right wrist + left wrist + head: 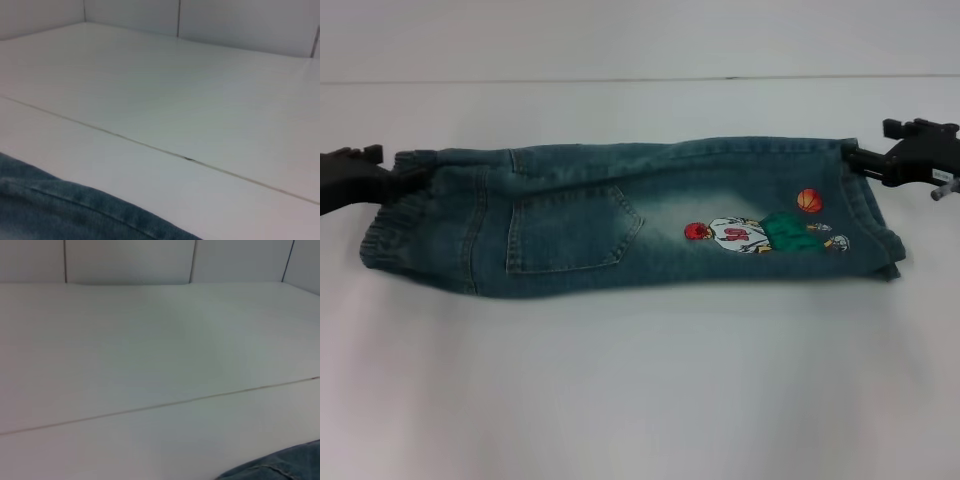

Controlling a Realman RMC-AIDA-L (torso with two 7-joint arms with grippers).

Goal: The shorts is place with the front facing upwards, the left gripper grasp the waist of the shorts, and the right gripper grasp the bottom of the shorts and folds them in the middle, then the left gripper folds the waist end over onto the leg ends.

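Note:
The denim shorts lie across the white table, folded lengthwise, showing a back pocket and a basketball-player print. The ruffled waist is at the left end. My left gripper is opening at its far corner. At the right end, the bottom of the shorts has my right gripper opening at its far corner. In the left wrist view only a bit of denim shows. A stitched denim edge shows in the right wrist view. Neither wrist view shows any fingers.
The white table runs wide in front of and behind the shorts, with a thin seam line across it. White wall panels stand at the back.

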